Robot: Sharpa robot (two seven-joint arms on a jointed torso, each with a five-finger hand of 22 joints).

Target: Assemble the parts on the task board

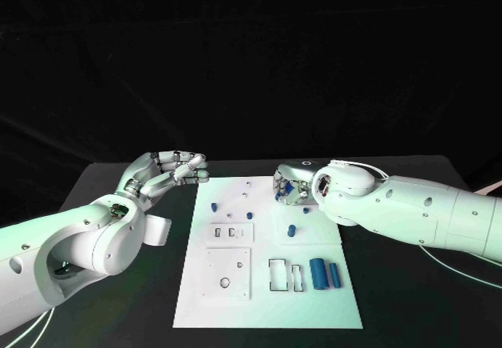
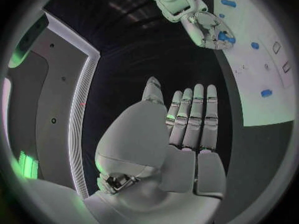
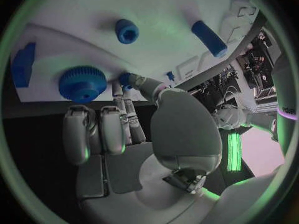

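Black table [image 1: 104, 181], matte, under a greenish wash of light; beyond its far edge the room falls away into plain darkness in the head view. White task board [image 1: 267, 304] lies lengthwise in the middle of the table, running from the near edge toward the far one. On its near half: one square and one oblong plate with cut-outs, a pair of rectangular slots, and two blue cylinders [image 1: 327, 275] lying side by side just beside the slots. A single blue part [image 1: 291, 231] lies alone at mid-board; smaller blue pieces [image 1: 230, 215] sit scattered toward the far left of the board. Left hand [image 1: 167, 172] hovers off the board's far left corner, over bare table, fingers apart and lightly curled, holding nothing; its wrist view shows the palm [image 2: 181, 134] flat with fingers straight and together, nothing in it. Right hand [image 1: 293, 185] sits over the far right part of the board, fingers bent down among blue parts there. Its wrist view shows a blue toothed gear [image 3: 82, 83] on the board, a small blue hex-socket piece [image 3: 127, 31], a blue cylinder [image 3: 209, 38], and a fingertip [image 3: 134, 79] touching a small blue part [image 3: 125, 78]; whether that part is actually gripped, cannot tell.
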